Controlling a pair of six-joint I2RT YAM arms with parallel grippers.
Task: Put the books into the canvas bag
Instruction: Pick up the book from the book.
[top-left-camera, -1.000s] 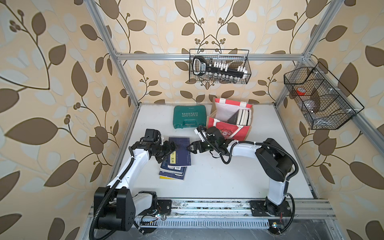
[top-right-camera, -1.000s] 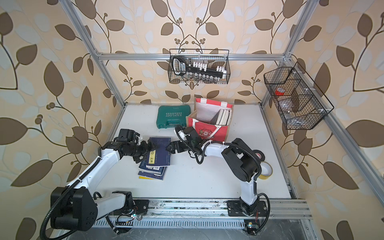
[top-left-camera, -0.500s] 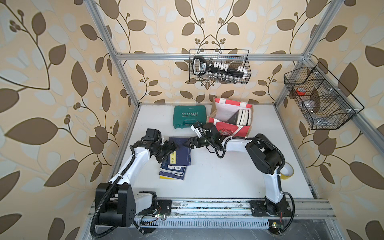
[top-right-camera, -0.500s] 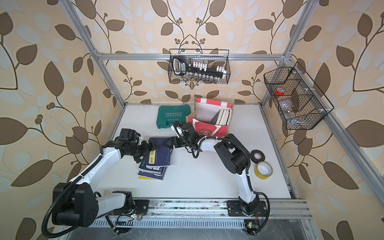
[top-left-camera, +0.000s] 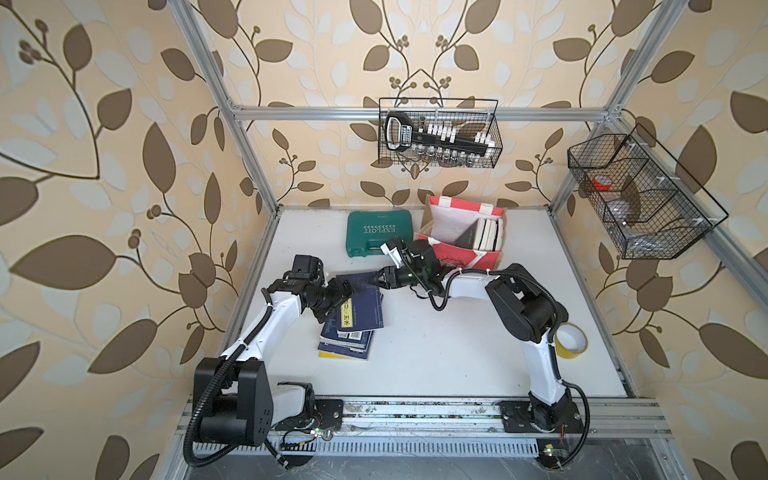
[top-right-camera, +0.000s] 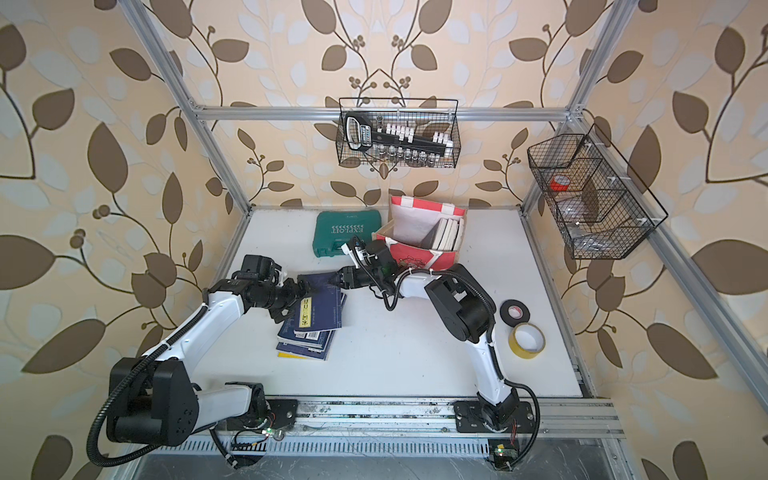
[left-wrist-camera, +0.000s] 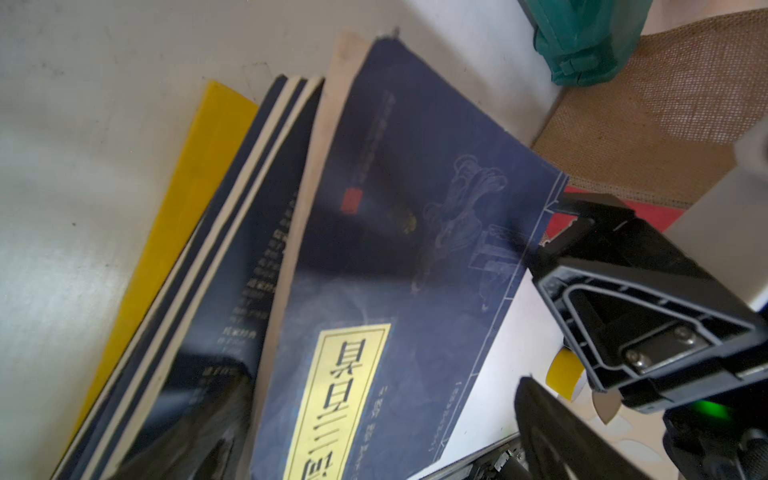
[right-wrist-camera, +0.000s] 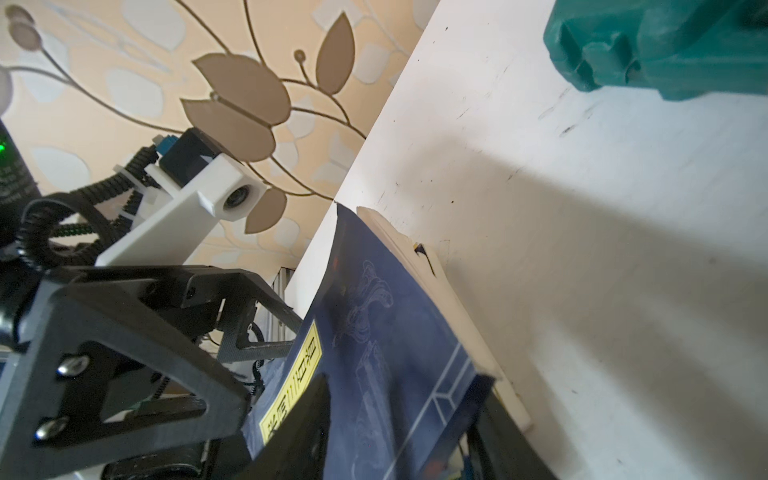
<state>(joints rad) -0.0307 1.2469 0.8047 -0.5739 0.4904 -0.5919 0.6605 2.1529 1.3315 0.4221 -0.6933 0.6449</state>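
The books (top-left-camera: 349, 332) are lying stacked on the table (top-left-camera: 436, 357), apart from the canvas bag (top-left-camera: 461, 253). The top book (top-left-camera: 365, 303) is tilting up with its long axis pointing roughly at the green case. Its far corner is sitting between the jaws of the right gripper (top-left-camera: 377, 279), the arm nearer the bag; I cannot tell whether they are pinching it. The left gripper (top-left-camera: 338, 301) is gaping wide at the opposite long edge.

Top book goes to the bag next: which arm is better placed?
Right. The right gripper straddles a corner of the top book, with the canvas bag just behind it. The left gripper sits open at the opposite edge, farther from the bag.
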